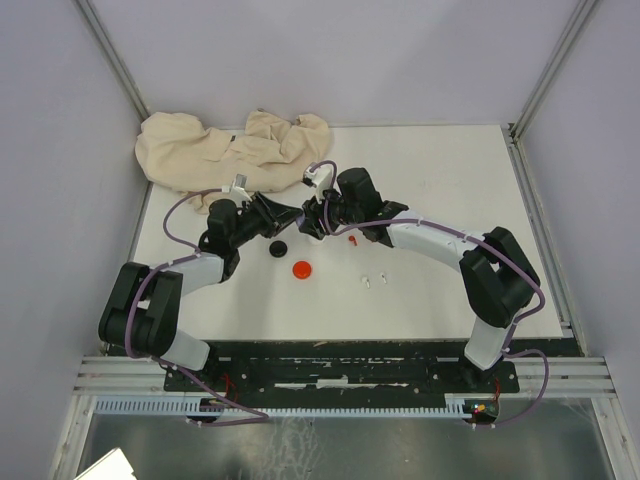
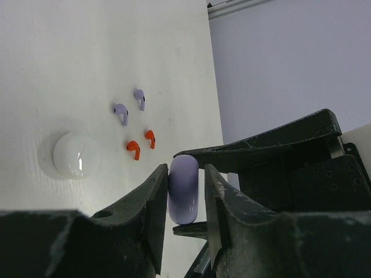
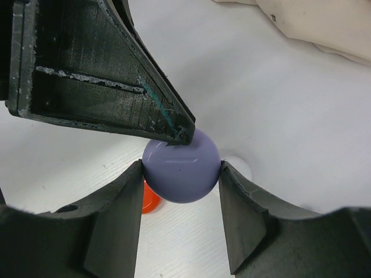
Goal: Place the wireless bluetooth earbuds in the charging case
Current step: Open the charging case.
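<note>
A round purple charging case [image 3: 181, 165] hangs above the table, closed, held by my right gripper only. My right gripper [image 3: 181, 174] is shut on its rim. My left gripper [image 2: 184, 194] is open around its flat faces, so it shows edge-on in the left wrist view [image 2: 184, 188]. Two purple earbuds [image 2: 128, 105] and two red earbuds [image 2: 141, 143] lie on the white table beyond it. In the top view the grippers meet at mid-table [image 1: 305, 216]. Red earbuds [image 1: 352, 239] and purple earbuds [image 1: 372, 281] lie to their right. Black earbuds are out of view.
A white disc case [image 2: 75, 154] lies near the purple earbuds. A red disc case [image 1: 302, 269] and a black disc case [image 1: 277, 247] lie just in front of the grippers. A crumpled beige cloth [image 1: 230, 148] covers the far left. Grey walls enclose the table.
</note>
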Available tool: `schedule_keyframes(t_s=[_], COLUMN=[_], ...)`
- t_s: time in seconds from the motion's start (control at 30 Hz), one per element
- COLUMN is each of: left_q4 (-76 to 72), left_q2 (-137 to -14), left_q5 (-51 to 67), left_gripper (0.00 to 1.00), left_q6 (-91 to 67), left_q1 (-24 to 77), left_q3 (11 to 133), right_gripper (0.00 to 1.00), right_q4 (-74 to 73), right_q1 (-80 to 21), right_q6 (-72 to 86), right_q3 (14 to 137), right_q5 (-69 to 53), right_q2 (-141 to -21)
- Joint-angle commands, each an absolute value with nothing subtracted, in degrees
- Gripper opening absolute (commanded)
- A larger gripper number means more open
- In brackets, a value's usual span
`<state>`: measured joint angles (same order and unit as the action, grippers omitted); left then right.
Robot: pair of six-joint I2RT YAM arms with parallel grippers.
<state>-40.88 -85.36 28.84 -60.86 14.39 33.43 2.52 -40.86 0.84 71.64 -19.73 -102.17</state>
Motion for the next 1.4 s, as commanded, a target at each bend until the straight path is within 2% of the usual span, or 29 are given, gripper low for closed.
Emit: schedule_keyframes(t_s=[0.0, 0.47, 0.63, 0.9, 0.93, 0.97, 1.03, 1.23, 1.37], left_q4=[-45.2, -46.1, -46.6, -47.6, -47.6, -47.6, -47.1, -44.8, -44.7], left_q2=[-85.1, -84.5, -84.5, -84.7, -84.7, -84.7, -84.8, -85.1, -85.9], left_q5=[30.0, 30.5, 30.5, 30.4, 30.4, 30.2, 30.0, 29.1, 29.2], left_gripper=[0.37, 0.37, 0.30, 0.10, 0.07, 0.03, 0.03, 0.03, 0.03], left_q6=[-62.6, -62.5, -62.4, -62.5, -62.5, -62.6, -62.2, -60.9, -60.9], left_q1=[14.9, 15.4, 15.6, 15.7, 15.6, 15.6, 15.7, 15.6, 15.5], left_q3=[33.0, 32.3, 32.0, 31.7, 31.7, 31.7, 31.9, 33.1, 33.8], right_gripper=[0.10, 0.09, 0.09, 0.12, 0.17, 0.41, 0.59, 0.80, 0.86], right_q4=[4.8, 5.0, 4.9, 4.2, 4.1, 3.8, 3.9, 4.9, 3.4], right_q1=[-41.0, -41.0, -41.0, -40.9, -40.8, -40.7, -40.5, -39.6, -38.6], right_q6=[1.6, 2.4, 2.6, 3.4, 3.6, 3.9, 4.3, 6.1, 6.8], right_q3=[73.5, 74.1, 74.4, 75.4, 75.5, 75.7, 75.7, 73.3, 72.6], right_q5=[-20.4, -20.6, -20.5, -20.5, -20.4, -20.4, -20.2, -17.3, -14.0], right_q2=[-101.7, -102.4, -102.6, -103.0, -103.0, -102.9, -102.4, -97.5, -93.6])
